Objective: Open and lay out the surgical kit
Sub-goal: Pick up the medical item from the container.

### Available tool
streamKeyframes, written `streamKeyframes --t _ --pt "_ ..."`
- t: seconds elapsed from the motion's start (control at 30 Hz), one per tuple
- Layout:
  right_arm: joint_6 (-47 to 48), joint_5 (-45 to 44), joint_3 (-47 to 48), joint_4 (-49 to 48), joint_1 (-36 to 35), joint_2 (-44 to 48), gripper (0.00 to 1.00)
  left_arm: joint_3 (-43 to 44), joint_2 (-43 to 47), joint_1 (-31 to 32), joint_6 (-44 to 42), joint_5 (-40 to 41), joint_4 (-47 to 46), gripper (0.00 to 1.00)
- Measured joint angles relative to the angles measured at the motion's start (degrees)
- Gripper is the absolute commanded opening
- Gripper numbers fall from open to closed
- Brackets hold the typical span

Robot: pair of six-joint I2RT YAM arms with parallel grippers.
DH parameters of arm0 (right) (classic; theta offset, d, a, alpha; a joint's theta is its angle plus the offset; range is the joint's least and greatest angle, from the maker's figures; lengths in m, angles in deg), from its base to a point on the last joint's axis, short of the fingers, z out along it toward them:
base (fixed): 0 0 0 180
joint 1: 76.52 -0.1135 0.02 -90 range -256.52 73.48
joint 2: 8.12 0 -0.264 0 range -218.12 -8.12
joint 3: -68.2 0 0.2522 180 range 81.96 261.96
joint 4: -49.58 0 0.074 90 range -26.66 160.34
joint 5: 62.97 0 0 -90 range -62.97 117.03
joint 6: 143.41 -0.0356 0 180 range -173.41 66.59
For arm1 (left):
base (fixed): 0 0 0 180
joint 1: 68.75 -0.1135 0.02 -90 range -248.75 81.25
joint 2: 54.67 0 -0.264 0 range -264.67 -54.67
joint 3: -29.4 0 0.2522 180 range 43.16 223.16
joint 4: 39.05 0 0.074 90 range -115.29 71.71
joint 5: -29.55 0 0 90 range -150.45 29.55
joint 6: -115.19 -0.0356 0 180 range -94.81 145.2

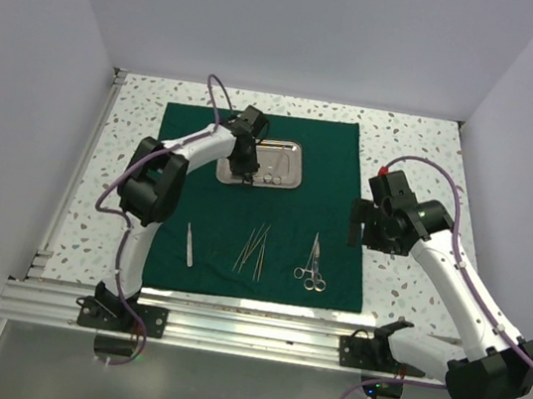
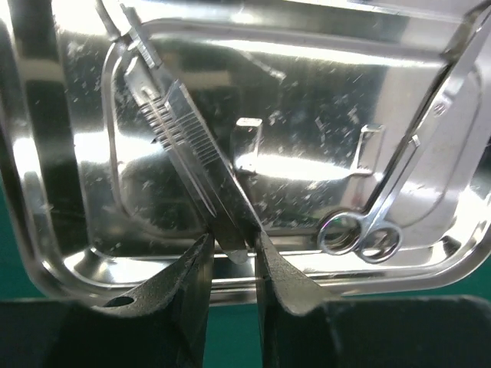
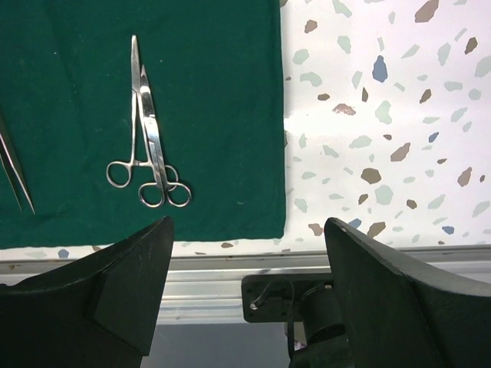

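A: Noted cloth (image 1: 187, 127) spread flat on table (image 1: 416, 142), with tray (image 1: 295, 164) on its far half. Counted tweezers (image 1: 255, 248) and ringed pair (image 1: 312, 267) already laid along near half. Saw scalpel (image 2: 184, 130) and scissors (image 2: 360, 234) left in tray.

B: Left end effector (image 2: 234, 244)?

A: Found it down in tray, closing around near end of scalpel, going by wrist view. Thin bite coming, right at the very end. Looks not yet closed on metal.

B: Right end effector (image 3: 247, 226)?

A: Found it spread wide, holding nothing, hovering at cloth's right edge beside ringed pair.

B: How to lift well?

A: Judged coming grip marginal, so raise slowly and straight up, clearing tray rim before any sideways travel. Expect far end to droop and drag on steel. Watch for pivot or slip. Steer clear of scissors at tray's right side. Carry toward near half and pick a bare gap in the row. Set down parallel to the rest, no overlap. Lower until flat on cloth, only then let go. Keep right side parked out of the path.
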Motion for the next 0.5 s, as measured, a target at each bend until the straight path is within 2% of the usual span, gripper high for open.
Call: streamKeyframes --t 0.2,0.5 --pt "0.46 -0.46 0.0 0.04 0.0 0.0 0.84 9.68 -5.27 0.15 0.87 1.55 8.26 0.26" --pt "0.63 -1.25 -0.02 0.39 0.0 0.76 0.84 3.96 -2.4 0.79 0.79 7.17 7.54 0.22"
